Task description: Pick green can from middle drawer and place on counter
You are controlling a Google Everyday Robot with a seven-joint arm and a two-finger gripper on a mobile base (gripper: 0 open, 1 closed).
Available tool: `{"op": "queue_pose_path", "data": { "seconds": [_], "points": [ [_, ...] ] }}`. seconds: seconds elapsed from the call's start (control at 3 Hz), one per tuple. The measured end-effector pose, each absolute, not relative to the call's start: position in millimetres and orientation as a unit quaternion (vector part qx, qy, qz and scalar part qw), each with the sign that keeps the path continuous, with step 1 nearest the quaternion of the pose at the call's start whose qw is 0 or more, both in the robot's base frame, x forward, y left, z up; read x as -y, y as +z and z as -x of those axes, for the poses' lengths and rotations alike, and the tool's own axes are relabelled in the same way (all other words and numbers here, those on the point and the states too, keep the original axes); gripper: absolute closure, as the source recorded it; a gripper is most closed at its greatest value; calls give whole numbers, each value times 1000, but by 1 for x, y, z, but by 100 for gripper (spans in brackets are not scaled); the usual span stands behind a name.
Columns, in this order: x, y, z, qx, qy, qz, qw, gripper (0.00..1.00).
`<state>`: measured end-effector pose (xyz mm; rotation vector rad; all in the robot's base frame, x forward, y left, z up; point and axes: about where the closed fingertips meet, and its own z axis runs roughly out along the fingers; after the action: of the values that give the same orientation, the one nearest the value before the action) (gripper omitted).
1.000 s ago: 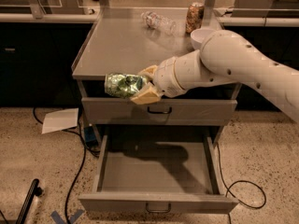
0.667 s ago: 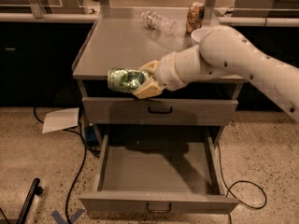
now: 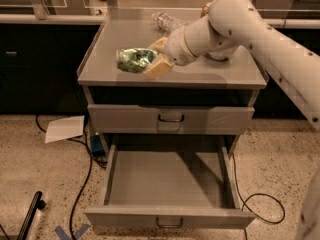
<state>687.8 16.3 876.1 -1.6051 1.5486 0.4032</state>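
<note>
Fingers (image 3: 159, 68): two tan pads of the gripper (image 3: 151, 59), clamped on the green can (image 3: 132, 60), which is held on its side over the front left part of the bench (image 3: 102, 70) and apparently not yet resting on it. Middle drawer (image 3: 167, 179): standing open, bottom bare, so the pick is judged done and the carry up nearly so. Outstanding: lower the can onto the grey top, away from the plastic bottle (image 3: 167, 21) lying further back, let go, and draw the arm (image 3: 260, 29) away.
</note>
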Motion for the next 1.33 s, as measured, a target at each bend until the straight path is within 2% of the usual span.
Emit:
{"op": "queue_pose_path", "data": {
  "seconds": [0.33,1.0,1.33],
  "points": [
    [-16,890,-714,-618,158,641,427,100],
    [3,858,-751,-636,181,597,454,100],
    [3,857,-752,-636,182,597,454,81]
  ]
}}
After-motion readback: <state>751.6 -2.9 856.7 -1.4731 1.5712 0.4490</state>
